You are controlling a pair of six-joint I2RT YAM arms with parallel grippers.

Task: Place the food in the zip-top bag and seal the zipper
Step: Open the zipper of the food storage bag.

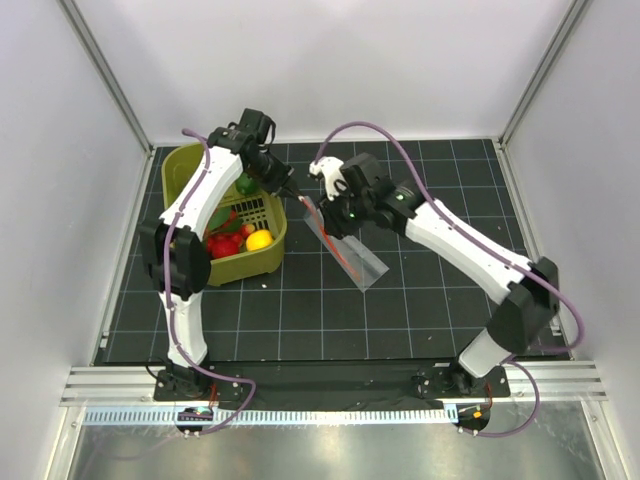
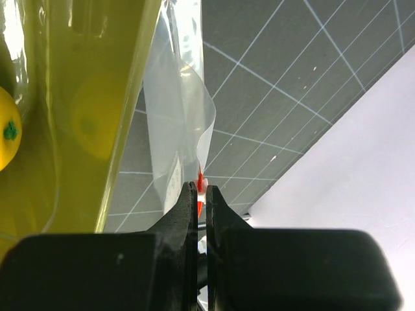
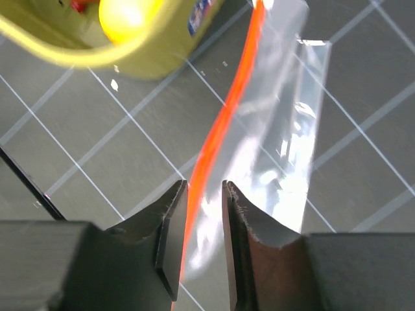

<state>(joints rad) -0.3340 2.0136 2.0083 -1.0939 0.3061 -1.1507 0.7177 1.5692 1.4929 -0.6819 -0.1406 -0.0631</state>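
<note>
Dark gridded mat (image 1: 400,310) underneath. On the left gripper (image 2: 201,188) the jaws are pressed together on one end of the zipper (image 3: 227,110). On the right gripper (image 3: 200,189) they're slightly parted, straddling that orange strip. The clear, glossy bag (image 1: 360,262) runs diagonally just beside the green basket (image 1: 250,265), which holds the food (image 1: 240,240). The sticker (image 3: 198,16) on the basket is too blurry to read.
</note>
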